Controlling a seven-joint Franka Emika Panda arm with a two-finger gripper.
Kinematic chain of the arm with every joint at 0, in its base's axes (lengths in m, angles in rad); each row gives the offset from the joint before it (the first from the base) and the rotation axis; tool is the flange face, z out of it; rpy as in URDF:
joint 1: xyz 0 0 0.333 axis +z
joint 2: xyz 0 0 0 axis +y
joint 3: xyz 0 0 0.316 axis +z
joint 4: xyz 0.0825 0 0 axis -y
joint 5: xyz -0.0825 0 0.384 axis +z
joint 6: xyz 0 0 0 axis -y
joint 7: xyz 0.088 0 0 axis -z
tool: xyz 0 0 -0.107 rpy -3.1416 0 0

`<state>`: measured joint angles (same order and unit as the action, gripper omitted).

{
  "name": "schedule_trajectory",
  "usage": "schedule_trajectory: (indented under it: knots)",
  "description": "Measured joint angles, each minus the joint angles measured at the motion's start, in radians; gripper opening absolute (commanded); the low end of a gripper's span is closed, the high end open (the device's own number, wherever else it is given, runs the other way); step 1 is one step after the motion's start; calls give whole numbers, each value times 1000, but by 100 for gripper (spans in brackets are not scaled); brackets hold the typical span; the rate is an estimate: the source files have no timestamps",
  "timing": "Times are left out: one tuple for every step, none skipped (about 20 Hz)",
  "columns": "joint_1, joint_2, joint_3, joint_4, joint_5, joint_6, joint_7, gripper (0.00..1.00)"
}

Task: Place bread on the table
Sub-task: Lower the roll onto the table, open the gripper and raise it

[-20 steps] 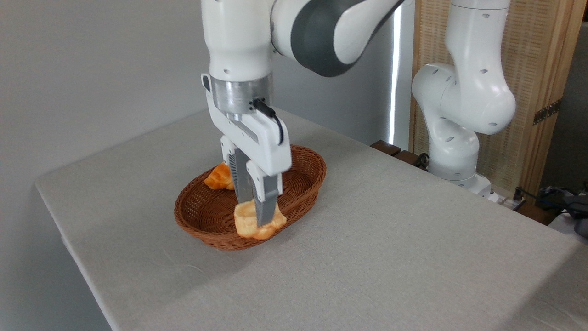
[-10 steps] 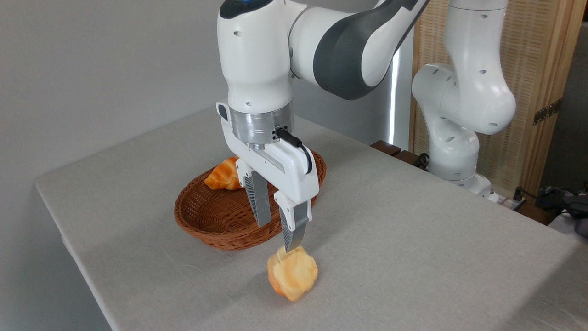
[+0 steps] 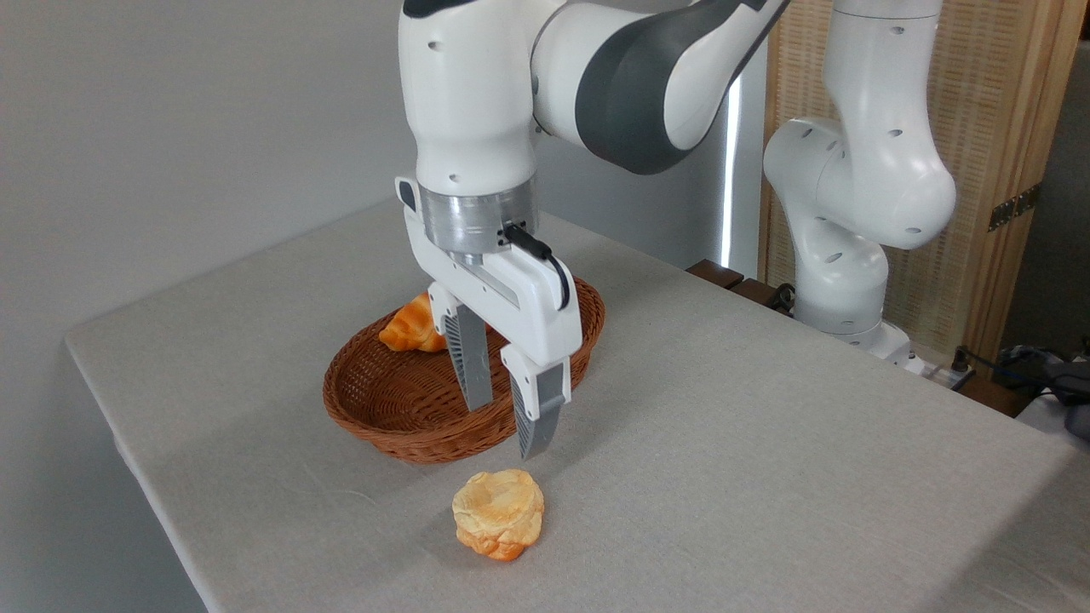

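Bread (image 3: 499, 514) sat flat on the table (image 3: 766, 443) just below the gripper (image 3: 503, 426), fingers spread and empty, so you only needed a straight lift clear.

No text, label, brand, number or sign can be read anywhere.

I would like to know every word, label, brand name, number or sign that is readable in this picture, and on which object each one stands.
None: no readable text shows anywhere in the camera view.
The arm and its pincer: plain white and grey, no visible lettering.
The bread, the basket, the croissant and the table: no labels or marks.
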<state>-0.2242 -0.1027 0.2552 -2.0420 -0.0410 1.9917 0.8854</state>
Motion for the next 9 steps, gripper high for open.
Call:
schedule_trajectory:
  knots:
    - [-3, -5, -2, 2, 0, 0, -1, 100]
    - [-6, -9, -5, 5, 0, 0, -1, 100]
    - [-7, -15, -12, 6, 0, 0, -6, 100]
    - [-8, -19, -22, 7, 0, 0, -22, 100]
    - [-9, -23, -32, 8, 0, 0, -50, 100]
    - [-9, -28, -41, 8, 0, 0, -82, 100]
    - [-10, -32, -47, 9, 0, 0, -108, 100]
    - [-10, -35, -52, 11, 0, 1, -123, 100]
    - [-10, -39, -55, 14, 0, 1, -128, 100]
